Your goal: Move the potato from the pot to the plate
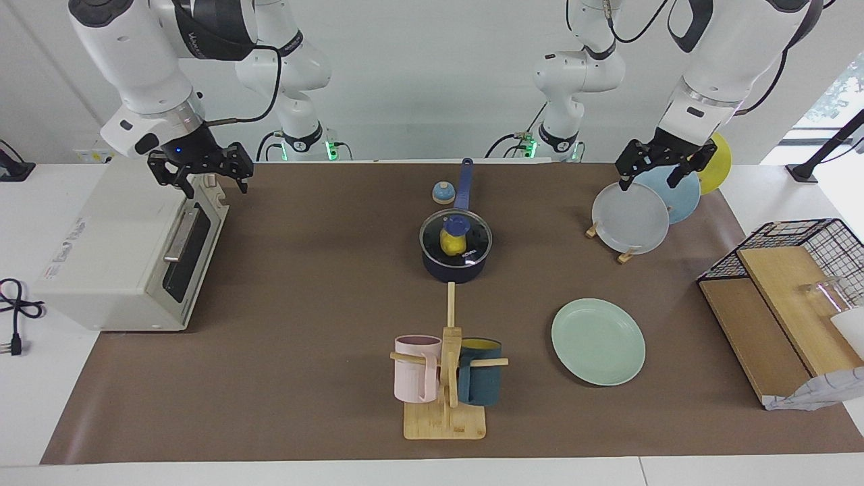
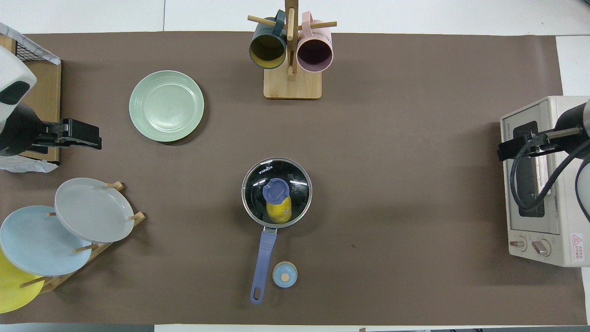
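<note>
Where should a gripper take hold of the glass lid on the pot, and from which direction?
Grip the blue knob at the centre of the glass lid, coming straight down from above. The lid lies flat on the pot, and its rim sits flush with the pot's edge, so the raised knob is probably the only part two fingers can close on.

A robotics lab staged as a kitchen. Four white arms point(image 1: 715, 61) stand with trailing cables at a white table point(image 1: 351, 472) under a brown mat point(image 1: 304, 283), against bare white walls. Around the pot point(image 1: 455, 253) at the mat's middle sit kitchen props: a toaster oven point(image 1: 128, 250) at the right arm's end, a plate rack point(image 1: 624, 256) at the left arm's end, and a mug tree point(image 1: 445, 378) farther from the robots.
</note>
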You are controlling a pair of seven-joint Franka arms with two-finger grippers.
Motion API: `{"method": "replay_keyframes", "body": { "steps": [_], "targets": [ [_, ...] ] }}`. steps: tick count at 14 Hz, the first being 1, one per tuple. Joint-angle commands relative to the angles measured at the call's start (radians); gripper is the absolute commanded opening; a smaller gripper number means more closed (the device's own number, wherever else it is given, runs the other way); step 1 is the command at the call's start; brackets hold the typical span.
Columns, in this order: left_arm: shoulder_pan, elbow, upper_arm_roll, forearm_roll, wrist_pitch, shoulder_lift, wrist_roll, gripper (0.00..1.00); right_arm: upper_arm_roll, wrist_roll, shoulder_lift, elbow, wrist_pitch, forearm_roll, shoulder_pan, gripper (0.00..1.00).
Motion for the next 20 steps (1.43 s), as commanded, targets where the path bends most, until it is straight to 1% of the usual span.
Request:
{"method": "replay_keyframes", "body": {
  "steps": [1, 2, 3, 5, 6, 7, 8, 9, 10, 11, 12, 13, 14, 15, 16, 18, 20],
  "targets": [
    [0.007, 0.028, -0.006, -0.002, -0.015, 0.012, 0.003, 1.0, 0.008, 0.023, -0.03, -0.038, 0.016, 0.012, 0.011, 1.0],
    [0.007, 0.027, -0.006, 0.0, -0.013, 0.012, 0.003, 1.0, 0.014, 0.032, -0.026, -0.025, 0.015, 0.012, 0.046, 1.0],
    [0.015, 0.027, -0.006, 0.001, -0.012, 0.012, 0.009, 1.0, 0.017, 0.079, -0.02, -0.012, 0.021, 0.01, 0.089, 1.0],
    [0.015, 0.027, -0.006, 0.001, -0.009, 0.012, 0.011, 1.0, 0.02, 0.275, 0.025, 0.036, 0.041, 0.01, 0.231, 1.0],
    [0.015, 0.027, -0.006, 0.001, -0.01, 0.012, 0.011, 1.0, 0.02, 0.363, 0.064, 0.079, 0.042, 0.01, 0.294, 1.0],
    [0.015, 0.028, -0.006, 0.001, -0.01, 0.012, 0.011, 1.0, 0.02, 0.446, 0.13, 0.15, 0.044, 0.013, 0.357, 1.0],
    [0.015, 0.027, -0.006, 0.001, -0.01, 0.012, 0.011, 1.0, 0.023, 0.498, 0.201, 0.202, 0.053, 0.019, 0.397, 1.0],
    [0.013, 0.027, -0.006, 0.001, -0.012, 0.012, 0.011, 1.0, 0.028, 0.549, 0.251, 0.239, 0.083, 0.042, 0.432, 1.0],
    [0.013, 0.027, -0.006, 0.001, -0.015, 0.012, 0.011, 1.0, 0.028, 0.596, 0.284, 0.242, 0.131, 0.044, 0.474, 1.0],
    [0.013, 0.028, -0.006, 0.001, -0.016, 0.012, 0.011, 1.0, 0.028, 0.629, 0.311, 0.229, 0.203, 0.047, 0.521, 1.0],
    [0.013, 0.028, -0.006, 0.001, -0.016, 0.012, 0.011, 1.0, 0.028, 0.649, 0.318, 0.18, 0.279, 0.047, 0.554, 1.0],
    [0.012, 0.028, -0.006, 0.001, -0.018, 0.012, 0.011, 1.0, 0.028, 0.675, 0.319, 0.154, 0.32, 0.047, 0.574, 1.0],
    [0.012, 0.028, -0.006, 0.0, -0.018, 0.012, 0.011, 1.0, 0.03, 0.713, 0.327, 0.146, 0.343, 0.044, 0.6, 1.0],
    [0.012, 0.028, -0.008, 0.0, -0.016, 0.012, 0.011, 1.0, 0.028, 0.739, 0.342, 0.147, 0.358, 0.032, 0.652, 1.0],
    [0.01, 0.028, -0.008, 0.0, -0.016, 0.012, 0.009, 1.0, 0.028, 0.742, 0.368, 0.144, 0.37, 0.015, 0.669, 1.0],
    [0.009, 0.028, -0.008, 0.0, -0.016, 0.012, 0.009, 1.0, 0.028, 0.744, 0.388, 0.141, 0.391, -0.017, 0.678, 1.0],
    [0.007, 0.028, -0.008, -0.002, -0.018, 0.012, 0.009, 1.0, 0.028, 0.753, 0.382, 0.109, 0.394, -0.031, 0.69, 1.0]
  ]
}}
